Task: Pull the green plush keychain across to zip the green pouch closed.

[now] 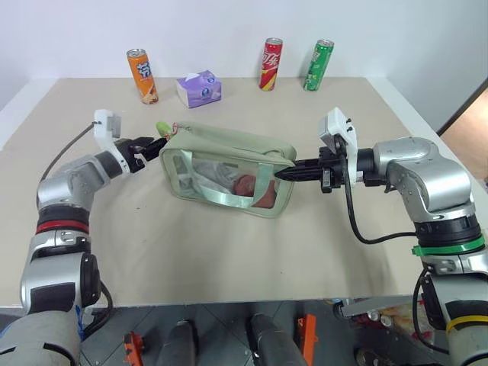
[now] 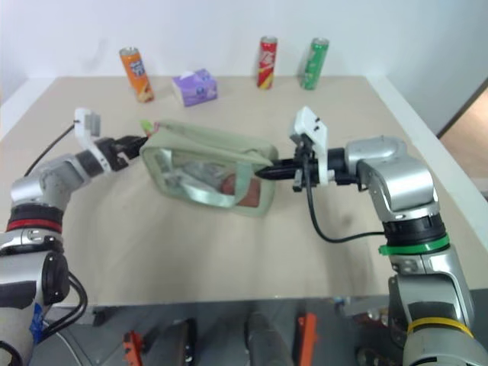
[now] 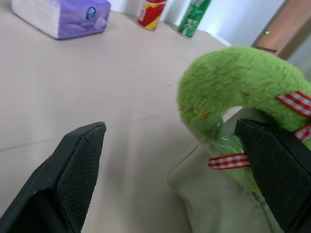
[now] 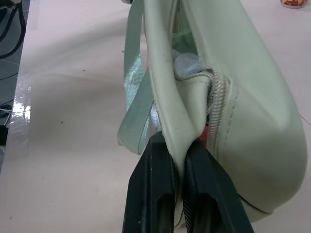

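Note:
The green pouch (image 1: 229, 164) lies across the middle of the table, its clear window facing me and its zipper (image 4: 214, 97) gaping at the right end. The green plush keychain (image 1: 163, 127) sits at the pouch's left end, a fuzzy lime ring with a red-checked ribbon. My left gripper (image 1: 158, 145) is level at that end and open. In the left wrist view the keychain (image 3: 233, 82) lies between the fingers (image 3: 77, 170), close to one of them. My right gripper (image 1: 288, 172) is shut on the pouch's right end, pinching a fold of its fabric (image 4: 177, 145).
Along the table's far edge stand an orange can (image 1: 142, 75), a purple tissue box (image 1: 199, 88), a red can (image 1: 271, 64) and a green can (image 1: 318, 65). Bare tabletop (image 1: 229, 252) stretches from the pouch to the near edge.

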